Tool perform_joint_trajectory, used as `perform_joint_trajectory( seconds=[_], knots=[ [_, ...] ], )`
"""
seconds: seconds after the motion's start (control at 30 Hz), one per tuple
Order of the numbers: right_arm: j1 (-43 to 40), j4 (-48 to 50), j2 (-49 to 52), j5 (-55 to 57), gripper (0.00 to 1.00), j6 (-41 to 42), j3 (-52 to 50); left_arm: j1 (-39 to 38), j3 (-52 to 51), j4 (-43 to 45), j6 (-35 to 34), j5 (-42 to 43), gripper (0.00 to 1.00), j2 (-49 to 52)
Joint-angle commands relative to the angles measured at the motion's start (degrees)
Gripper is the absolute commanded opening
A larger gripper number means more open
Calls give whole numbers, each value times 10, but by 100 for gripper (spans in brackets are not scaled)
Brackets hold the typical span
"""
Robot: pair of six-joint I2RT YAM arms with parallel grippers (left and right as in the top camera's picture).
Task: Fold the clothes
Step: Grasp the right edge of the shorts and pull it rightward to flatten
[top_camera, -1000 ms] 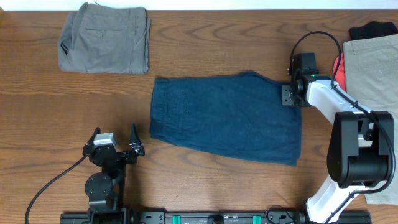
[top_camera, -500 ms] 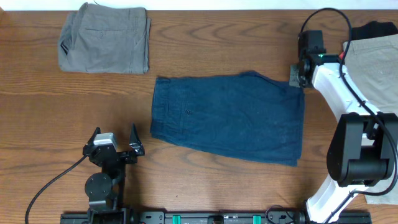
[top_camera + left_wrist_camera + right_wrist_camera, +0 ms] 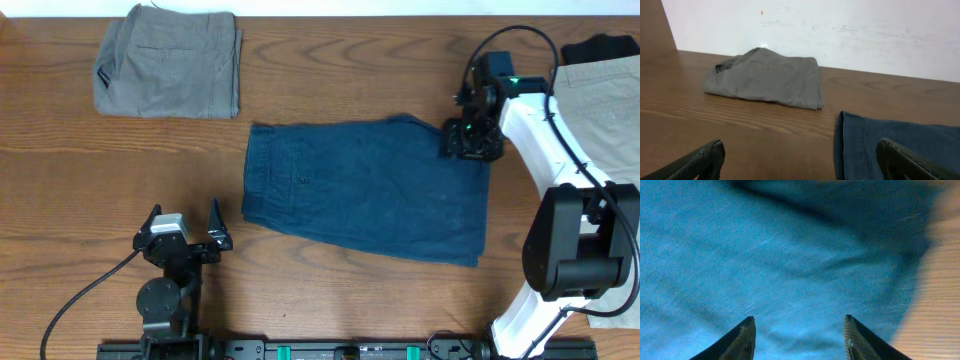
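1. Surface of brown wood carried everything. At its far left corner the grey shorts lay folded, well apart from the work. They read as a piece set aside, and they blocked nothing.
2. Near the front edge the left hand sat high, its fingers spread wide with nothing between them. It pointed across bare wood toward the grey shorts and looked parked rather than engaged.
3. In the middle of the surface lay the navy-blue shorts, flat and spread as one broad panel with a stitched band along the left edge. Laid out like this, they offered clear corners to take.
4. Over the far right corner of that panel hung the right hand. Its fingers were parted, with cloth beneath them and nothing pinched. Whether the tips touched the fabric could not be told. The position suited gripping that corner to carry it across.
5. At the right edge the beige trousers and a black garment lay close beside the right arm. A wide swing could probably brush them.
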Motion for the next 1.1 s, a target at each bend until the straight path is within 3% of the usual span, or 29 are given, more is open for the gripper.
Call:
perform_joint_trajectory(
  seconds=[0.0,0.2,0.27,0.43,0.53,1.07],
  knots=[
    [23,-26,6,-78,53,2,5,2,-9,-21,10,-7,98,-4],
    [49,-34,6,-74,49,25,-42,2,-9,-21,10,-7,98,-4],
    [55,-20,6,-67,44,45,-69,2,-9,-21,10,-7,98,-4],
    [57,1,6,-4,14,111,-118,2,-9,-21,10,-7,98,-4],
    [57,1,7,20,5,125,-135,2,-9,-21,10,-7,98,-4],
    [40,78,7,72,4,155,-214,2,-9,-21,10,-7,98,-4]
  ],
)
